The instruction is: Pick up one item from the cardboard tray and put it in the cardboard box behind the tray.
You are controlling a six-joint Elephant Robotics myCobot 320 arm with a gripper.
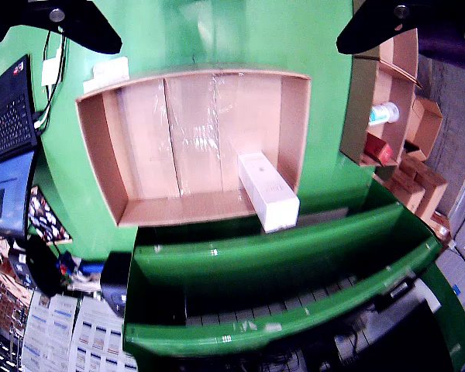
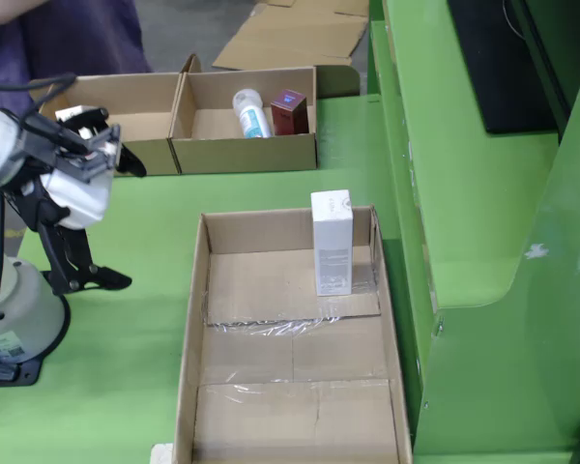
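Note:
A tall white box (image 2: 332, 242) stands upright at the far right of the shallow cardboard tray (image 2: 198, 319); in the gripper's own view the white box (image 1: 268, 190) sits at the tray's (image 1: 101, 155) lower right corner. Behind the tray is a cardboard box (image 2: 244, 155) that holds a white bottle (image 2: 252, 112) and a dark red box (image 2: 289, 111). My gripper (image 2: 111, 145) hovers over the green table left of the tray's far end, apart from everything. Its black fingers (image 1: 77, 23) spread wide in the gripper's own view, open with nothing between them (image 1: 229, 43).
A second cardboard box (image 2: 126, 116) stands left of the one with the items. The robot base (image 2: 14, 309) is at the left. A person in purple (image 2: 58, 39) stands behind. Raised green ledges (image 2: 445, 193) border the tray's right side. A laptop (image 1: 12, 116) lies nearby.

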